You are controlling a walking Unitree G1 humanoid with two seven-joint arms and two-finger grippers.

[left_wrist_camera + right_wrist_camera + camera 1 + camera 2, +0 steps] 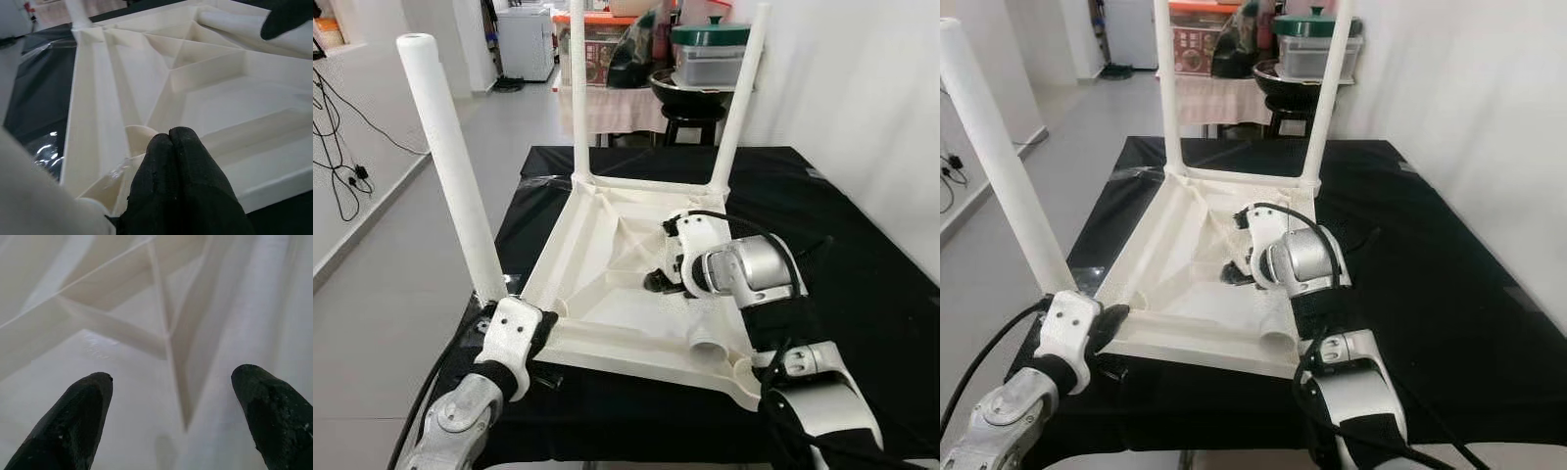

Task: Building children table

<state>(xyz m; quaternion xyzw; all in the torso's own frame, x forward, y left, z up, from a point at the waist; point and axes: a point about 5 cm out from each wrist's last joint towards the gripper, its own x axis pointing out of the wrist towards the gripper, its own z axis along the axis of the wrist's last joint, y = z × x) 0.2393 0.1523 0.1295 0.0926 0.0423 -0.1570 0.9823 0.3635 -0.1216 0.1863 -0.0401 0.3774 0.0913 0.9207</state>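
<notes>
— Where are we with the children's table [626, 264]?

— It lies upside down on the black-covered surface [862, 274], ribbed underside up. We count three white legs [450, 166] standing in their corner sockets: one at our near left, two at the far side. The near right socket [708, 345] looks open, so we judge the fourth leg is the step in hand.

— And our hands?

— Our left hand [173, 147] has its fingers pressed together, empty, resting at the base of the near left leg — steadying that corner, we'd say. Our right hand [171, 416] hangs over the middle of the underside with fingers spread wide, nothing between them, pointing down at the ribs.

— So what does the next move call for?

— We see a loose leg on the underside, so first we must pick it up. Then the right hand has to bring it upright over the open socket and press it straight down, while the left keeps the frame from sliding on the cloth.
</notes>
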